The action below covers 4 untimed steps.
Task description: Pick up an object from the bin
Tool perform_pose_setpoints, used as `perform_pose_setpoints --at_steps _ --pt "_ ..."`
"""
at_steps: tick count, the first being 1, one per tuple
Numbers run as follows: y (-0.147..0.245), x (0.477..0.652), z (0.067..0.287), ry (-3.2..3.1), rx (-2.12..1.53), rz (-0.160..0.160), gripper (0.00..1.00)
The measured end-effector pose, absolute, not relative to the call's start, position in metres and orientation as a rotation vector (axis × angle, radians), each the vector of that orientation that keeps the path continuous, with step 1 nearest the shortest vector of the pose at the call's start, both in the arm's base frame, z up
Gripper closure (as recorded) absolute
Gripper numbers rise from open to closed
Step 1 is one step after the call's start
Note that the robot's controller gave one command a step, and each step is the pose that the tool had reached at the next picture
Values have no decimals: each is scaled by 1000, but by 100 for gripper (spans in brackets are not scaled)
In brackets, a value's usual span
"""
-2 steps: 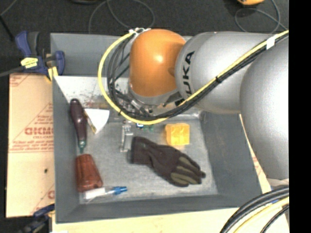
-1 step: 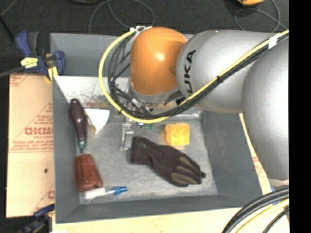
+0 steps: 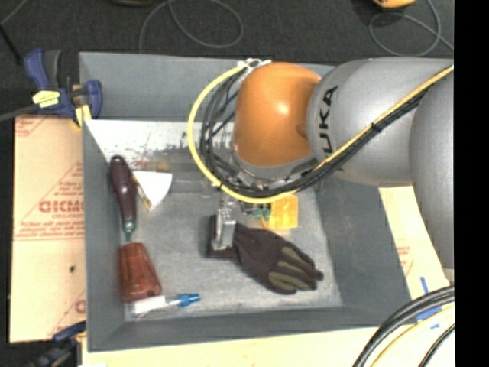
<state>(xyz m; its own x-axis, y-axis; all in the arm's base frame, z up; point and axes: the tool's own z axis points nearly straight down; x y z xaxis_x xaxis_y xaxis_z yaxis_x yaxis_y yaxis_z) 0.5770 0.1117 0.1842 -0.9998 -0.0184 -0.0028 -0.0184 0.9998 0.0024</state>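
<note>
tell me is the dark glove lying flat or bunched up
Flat: the dark glove lies spread on the bin floor, its fingers fanned toward lower right, cuff at the end effector.

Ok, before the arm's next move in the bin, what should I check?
1. The pincer is over a thing: ok, at the cuff end of the dark glove, mid-bin.
2. The glove is gripped: cannot tell.
3. The yellow pad lies apart from the glove: cannot tell, the arm covers part of it.
4. The screwdriver, brown block and pen are away from the glove: ok, all at the left side.
5. The pincer is away from the bin wall: ok.
</note>
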Motion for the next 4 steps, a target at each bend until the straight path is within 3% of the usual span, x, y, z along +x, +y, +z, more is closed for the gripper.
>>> perform_pose_setpoints --at_steps 1,2,3,4 --pt "80 580 182 3139 -111 -4 0" --pt "59 580 143 3120 -212 3 0" --pt "49 560 72 3129 -176 -2 100" --pt "49 560 72 3129 -175 -2 100"
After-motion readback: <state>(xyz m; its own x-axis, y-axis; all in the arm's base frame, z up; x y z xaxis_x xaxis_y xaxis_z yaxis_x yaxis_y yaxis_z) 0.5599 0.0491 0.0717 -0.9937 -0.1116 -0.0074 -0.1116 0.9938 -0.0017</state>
